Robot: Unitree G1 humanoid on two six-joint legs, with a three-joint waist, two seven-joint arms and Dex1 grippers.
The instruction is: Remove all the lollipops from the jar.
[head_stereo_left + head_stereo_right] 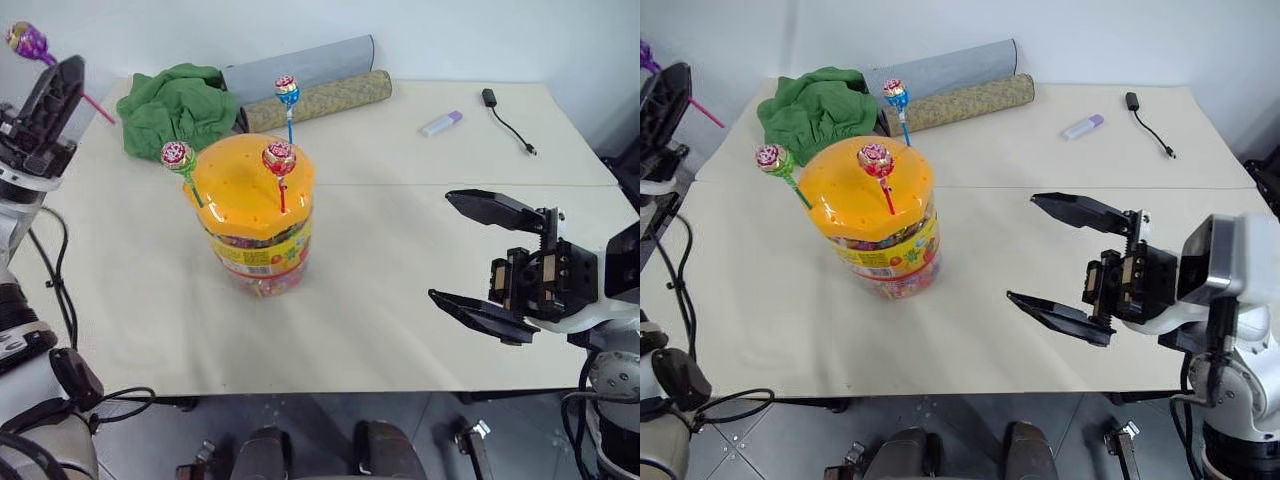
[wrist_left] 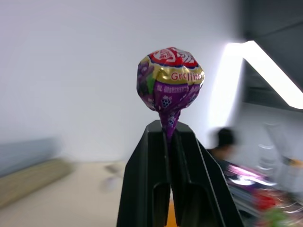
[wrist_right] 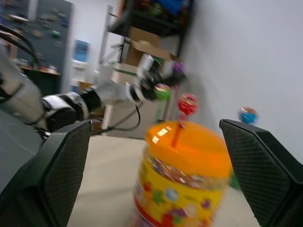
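The left tool [image 2: 168, 135] is clenched on the stick of a purple lollipop [image 2: 170, 78], held up off the table's far left corner, so the sound move is probably to lower it onto bare table [image 1: 400, 300] well apart from the jar [image 1: 256, 215] before letting go. Three lollipops remain stuck in the jar's orange lid [image 1: 240, 185]: a green-stick one [image 1: 178, 155], a red-stick one [image 1: 279, 157] and a blue-stick one [image 1: 287, 91]. The right tool [image 1: 490, 255] hangs wide open near the right edge, free to steady the jar.
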